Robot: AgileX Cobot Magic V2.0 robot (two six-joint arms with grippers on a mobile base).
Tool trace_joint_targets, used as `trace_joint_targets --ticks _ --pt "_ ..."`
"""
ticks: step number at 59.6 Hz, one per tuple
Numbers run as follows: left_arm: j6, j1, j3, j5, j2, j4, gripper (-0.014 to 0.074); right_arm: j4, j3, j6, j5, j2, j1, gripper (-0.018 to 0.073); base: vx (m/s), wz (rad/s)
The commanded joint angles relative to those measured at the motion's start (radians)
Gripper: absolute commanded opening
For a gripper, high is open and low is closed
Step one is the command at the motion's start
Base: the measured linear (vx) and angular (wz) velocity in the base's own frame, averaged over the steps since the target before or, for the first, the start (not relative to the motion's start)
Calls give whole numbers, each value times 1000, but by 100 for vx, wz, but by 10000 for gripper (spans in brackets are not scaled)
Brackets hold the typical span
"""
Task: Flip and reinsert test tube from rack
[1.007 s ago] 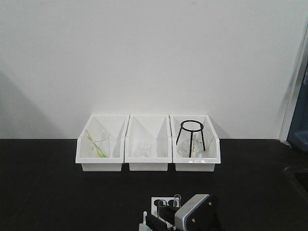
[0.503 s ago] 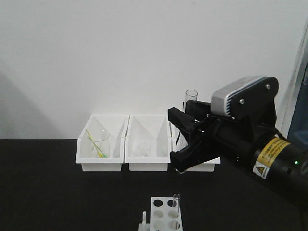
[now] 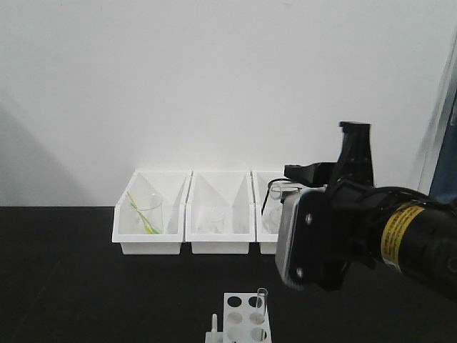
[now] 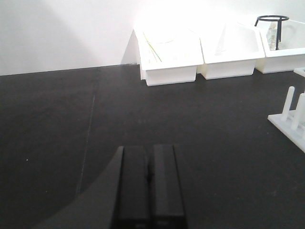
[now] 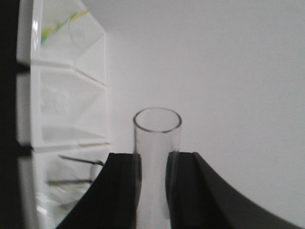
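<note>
The left gripper (image 4: 149, 153) sits over the black tabletop (image 4: 57, 124), well left of the rack (image 3: 241, 314), its fingers pressed together with nothing between them. Behind the rack stand three white bins in a row. The left bin (image 3: 152, 244) holds a glass beaker (image 3: 148, 213) and a yellow-green strip, the middle bin (image 3: 220, 244) a small glass vessel, and the right bin (image 4: 286, 59) a black tripod (image 4: 272, 21). A second tube (image 3: 262, 304) stands upright on the rack's right side. Above and right of the rack, the right gripper (image 5: 152, 167) is clamped on the test tube (image 5: 157, 131), whose open rimmed mouth sticks out past the fingertips.
</note>
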Motion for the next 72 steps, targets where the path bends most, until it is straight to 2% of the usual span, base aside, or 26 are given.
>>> trace_joint_targets --ticks 1,4,8,14,17,22,26,38,42,47,57,72 --pt "-9 0 -4 -80 -8 -4 -6 251 -64 410 -17 -31 -5 -6 0 0" --pt "-9 0 -4 -80 -8 -4 -6 363 -62 633 -34 -31 -20 -6 0 0" --pt "-9 0 -4 -80 -8 -4 -6 396 -45 803 -123 -24 -30 -6 0 0" --pt "-9 0 -4 -80 -8 -4 -6 391 -4 863 -257 -16 -30 -6 0 0" --pt "-9 0 -4 -80 -8 -4 -6 391 34 837 -323 -14 -30 -6 0 0" --pt "-9 0 -4 -80 -8 -4 -6 408 130 735 -455 -9 -30 -6 0 0" --pt "-9 0 -4 -80 -8 -4 -6 457 214 647 -570 5 -30 -6 0 0" --pt "-9 0 -4 -80 -8 -4 -6 761 425 359 -1019 90 -30 -6 0 0" --pt "-9 0 -4 -80 -8 -4 -6 805 453 297 -1098 134 -30 -6 0 0" --pt "-9 0 -4 -80 -8 -4 -6 789 448 288 -1109 179 -30 -6 0 0" --pt "-9 0 -4 -80 -8 -4 -6 671 394 288 -1097 243 -30 -6 0 0" --pt "-9 0 -4 -80 -8 -4 -6 658 369 289 -1021 255 -30 -6 0 0"
